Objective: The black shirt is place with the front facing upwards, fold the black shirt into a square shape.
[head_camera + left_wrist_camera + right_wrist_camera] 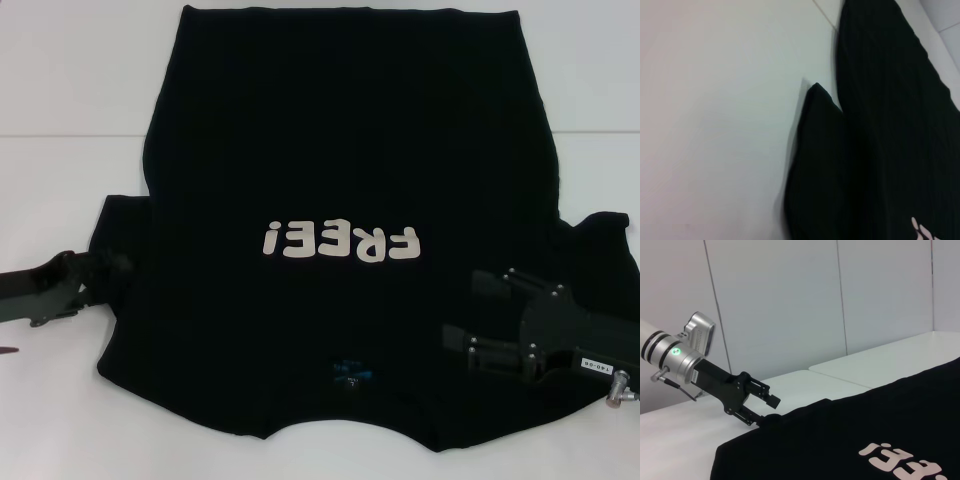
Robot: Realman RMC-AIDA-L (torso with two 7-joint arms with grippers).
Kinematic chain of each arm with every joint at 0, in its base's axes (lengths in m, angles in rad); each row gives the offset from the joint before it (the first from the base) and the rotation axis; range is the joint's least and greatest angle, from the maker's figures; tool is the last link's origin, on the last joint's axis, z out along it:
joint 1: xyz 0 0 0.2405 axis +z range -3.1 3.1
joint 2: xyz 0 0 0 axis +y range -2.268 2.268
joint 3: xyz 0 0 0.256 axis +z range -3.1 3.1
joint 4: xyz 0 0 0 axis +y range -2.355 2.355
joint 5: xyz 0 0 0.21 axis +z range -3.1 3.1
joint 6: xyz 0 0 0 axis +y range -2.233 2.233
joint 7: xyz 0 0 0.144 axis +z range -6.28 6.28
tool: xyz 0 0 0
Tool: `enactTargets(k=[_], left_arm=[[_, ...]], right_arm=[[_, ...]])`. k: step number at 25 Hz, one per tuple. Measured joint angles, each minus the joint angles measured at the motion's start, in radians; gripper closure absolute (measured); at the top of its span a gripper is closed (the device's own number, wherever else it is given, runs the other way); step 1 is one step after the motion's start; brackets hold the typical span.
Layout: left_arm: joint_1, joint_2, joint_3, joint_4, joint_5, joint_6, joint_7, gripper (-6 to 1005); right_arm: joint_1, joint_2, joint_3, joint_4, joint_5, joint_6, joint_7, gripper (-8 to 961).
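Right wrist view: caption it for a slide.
Left pincer at the sleeve edge of the black shirt spread on the white table.

A bare lab-like test room: white table [60, 90] before plain white panelled walls [790, 300].

My shirt, the black shirt [340, 150], is plain black all over, with cream "FREE!" lettering [340, 241] across the chest and a small blue neck label [350, 375] near the bench's near edge. The bench [70, 80] under it is white, crossed by a thin grey seam. My left gripper [110, 270], at the sleeve by the bench's left edge, is black; in the right wrist view its wrist is silver with a green light [676, 351]. My right gripper [478, 318] is black too, carrying a small white label [588, 365].
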Motion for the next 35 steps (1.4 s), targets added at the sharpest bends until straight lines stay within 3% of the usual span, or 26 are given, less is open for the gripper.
enactTargets(k=[1, 6, 15, 20, 28, 35], left_arm=[[-0.001, 0.000, 0.000, 0.001, 0.002, -0.006, 0.003, 183], [-0.002, -0.001, 0.008, 0.003, 0.007, -0.036, 0.008, 409], [-0.006, -0.002, 0.045, 0.002, 0.012, -0.081, 0.005, 658], [-0.007, -0.003, 0.052, 0.003, 0.012, -0.085, 0.031, 888], [0.008, -0.028, 0.036, 0.055, 0.003, -0.086, 0.065, 968], [0.025, -0.021, 0.021, 0.081, 0.002, -0.096, 0.066, 969]], right_arm=[[0.000, 0.000, 0.000, 0.000, 0.000, 0.000, 0.000, 39], [0.003, 0.000, 0.000, 0.001, 0.000, -0.005, 0.000, 39], [0.003, 0.000, 0.001, 0.002, 0.001, -0.009, 0.000, 38], [0.004, 0.000, 0.003, 0.002, 0.002, -0.010, 0.001, 38], [0.004, 0.000, 0.007, 0.002, 0.002, -0.010, 0.002, 39], [0.004, 0.000, 0.009, 0.003, 0.012, -0.010, 0.001, 39]])
